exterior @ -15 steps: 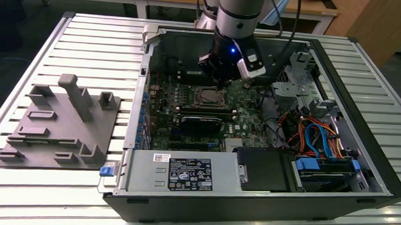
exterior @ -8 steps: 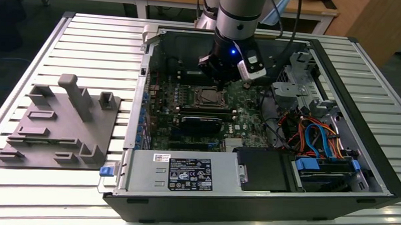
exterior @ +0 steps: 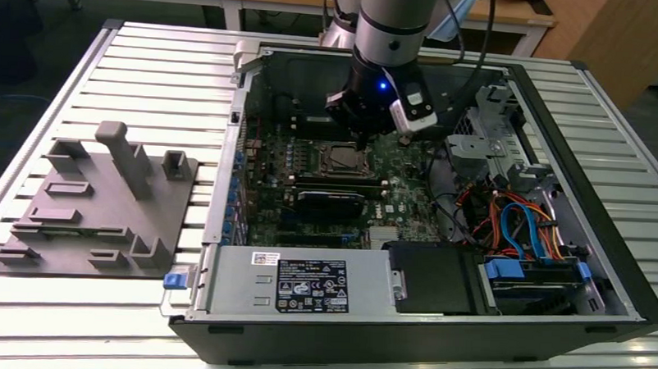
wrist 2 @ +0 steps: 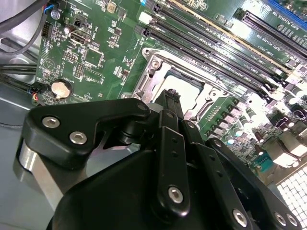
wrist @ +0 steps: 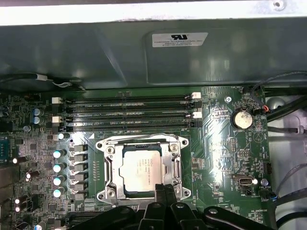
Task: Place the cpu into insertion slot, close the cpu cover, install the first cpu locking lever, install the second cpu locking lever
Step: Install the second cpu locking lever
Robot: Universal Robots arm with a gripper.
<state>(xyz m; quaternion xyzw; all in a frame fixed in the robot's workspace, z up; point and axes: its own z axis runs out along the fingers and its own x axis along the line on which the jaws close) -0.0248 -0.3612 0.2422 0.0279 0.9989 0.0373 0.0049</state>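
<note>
A: Status? 
B: Silvery square cpu [wrist: 140,170] seated in the black-rimmed insertion slot [wrist: 109,184], silver windowed cpu cover [wrist: 173,165] down; black gripper [wrist: 164,190] closed, empty, at its edge. 
A: Advice? 
B: Press the lever squarely.

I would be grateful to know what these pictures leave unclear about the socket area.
- The cpu cover's near edge, first wrist view: hidden behind the hand.
- Most of the cpu, second wrist view: blocked by the hand's linkage.
- Locking levers, exterior view: too small to judge around the insertion slot.
</note>
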